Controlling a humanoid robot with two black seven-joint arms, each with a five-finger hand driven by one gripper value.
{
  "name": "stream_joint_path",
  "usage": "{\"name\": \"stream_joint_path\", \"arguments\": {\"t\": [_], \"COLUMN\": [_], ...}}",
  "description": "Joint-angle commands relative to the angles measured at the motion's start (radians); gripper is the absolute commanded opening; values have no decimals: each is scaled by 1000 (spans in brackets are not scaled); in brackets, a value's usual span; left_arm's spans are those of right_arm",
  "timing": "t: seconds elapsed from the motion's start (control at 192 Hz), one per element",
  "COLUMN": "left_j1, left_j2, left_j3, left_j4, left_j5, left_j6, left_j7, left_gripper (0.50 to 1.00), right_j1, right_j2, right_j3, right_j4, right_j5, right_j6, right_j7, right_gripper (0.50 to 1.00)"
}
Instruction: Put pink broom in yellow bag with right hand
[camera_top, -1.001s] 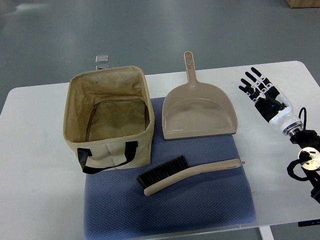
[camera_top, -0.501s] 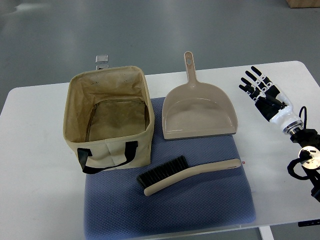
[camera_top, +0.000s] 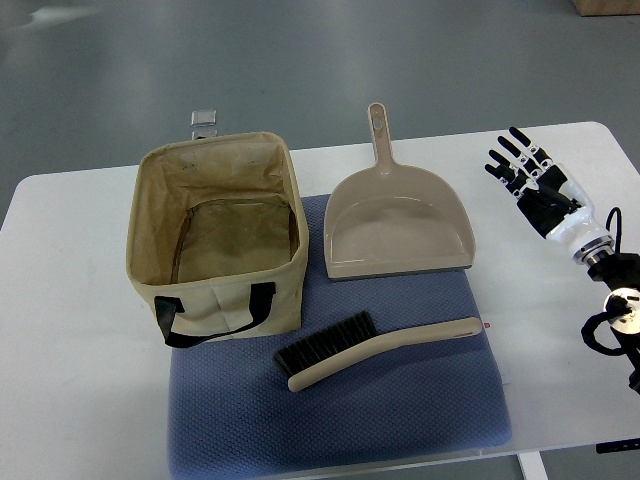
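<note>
The pinkish-beige hand broom (camera_top: 375, 349) with black bristles lies on the blue mat (camera_top: 340, 420), bristles to the left and handle pointing right. The yellow fabric bag (camera_top: 215, 235) stands open and empty to its upper left, black strap at its front. My right hand (camera_top: 522, 165) hovers over the white table at the right, fingers spread and holding nothing, well to the right of and above the broom handle. The left arm does not show.
A matching beige dustpan (camera_top: 397, 225) lies between the bag and my right hand, handle pointing away. The white table (camera_top: 70, 330) ends near the right hand. A small metal clip (camera_top: 204, 122) sits behind the bag.
My right hand has drifted slightly right and up, away from the dustpan. The broom, the bag and the dustpan have not moved.
</note>
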Motion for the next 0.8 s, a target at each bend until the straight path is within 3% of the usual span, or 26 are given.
{"name": "stream_joint_path", "arguments": {"t": [0.0,0.793], "left_j1": [1,0], "left_j2": [0,0], "left_j3": [0,0], "left_j4": [0,0], "left_j5": [0,0], "left_j6": [0,0], "left_j7": [0,0], "left_gripper": [1000,1000], "right_j1": [0,2], "right_j2": [-1,-20], "right_j3": [1,-2], "right_j4": [0,2], "right_j5": [0,-1], "right_j6": [1,42], "right_j7": [1,-2], "right_gripper": [930,930]}}
